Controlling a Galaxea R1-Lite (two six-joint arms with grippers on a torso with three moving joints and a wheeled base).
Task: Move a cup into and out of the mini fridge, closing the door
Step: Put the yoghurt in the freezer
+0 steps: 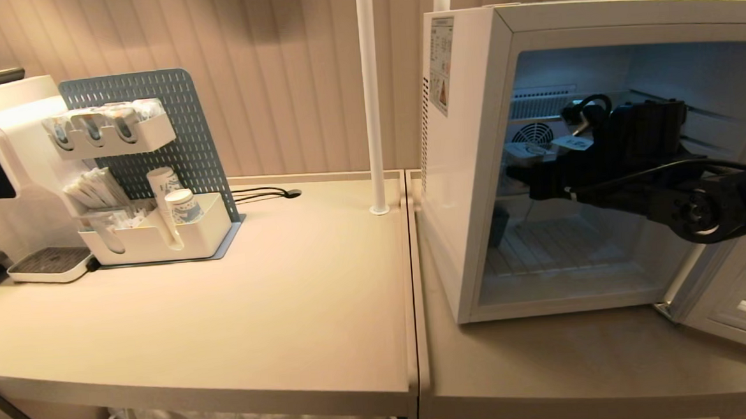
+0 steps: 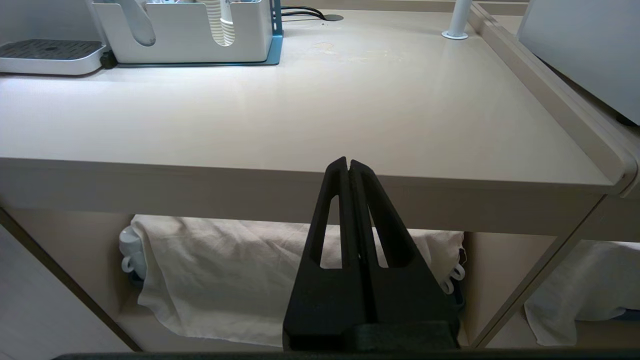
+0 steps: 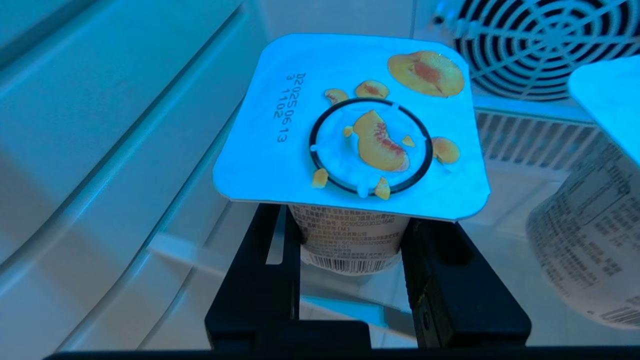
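The mini fridge (image 1: 473,166) stands on the right-hand table (image 1: 547,360) with the door (image 1: 729,306) swung open to the right; only the door's lower frame and a strip of its window show, the rest is cut off by the picture edge. The right arm reaches into the lit cavity at upper-shelf height. In the head view the right gripper (image 1: 524,179) is a dark mass against the back wall, and its fingertips cannot be separated there.

The right wrist view gives the detail. The cup (image 3: 350,240), a yogurt pot with a square foil lid printed with peach slices and a date code, sits between the two black fingers (image 3: 260,265). Each finger lies close against a side of the pot body, under the lid overhang. The pads press the pot and hold it. The pot's base shows between the fingers.

A second pot (image 3: 585,240) stands just beside the far finger, apart from it, half cut off. The round fan grille (image 3: 545,45) is beyond the fingertips on the back wall.

The left gripper (image 2: 348,167) hangs in front of the left table's edge (image 2: 200,185), fingers pressed together, holding nothing. A white cloth (image 2: 225,270) covers the shelf beneath; what it covers is mostly hidden.
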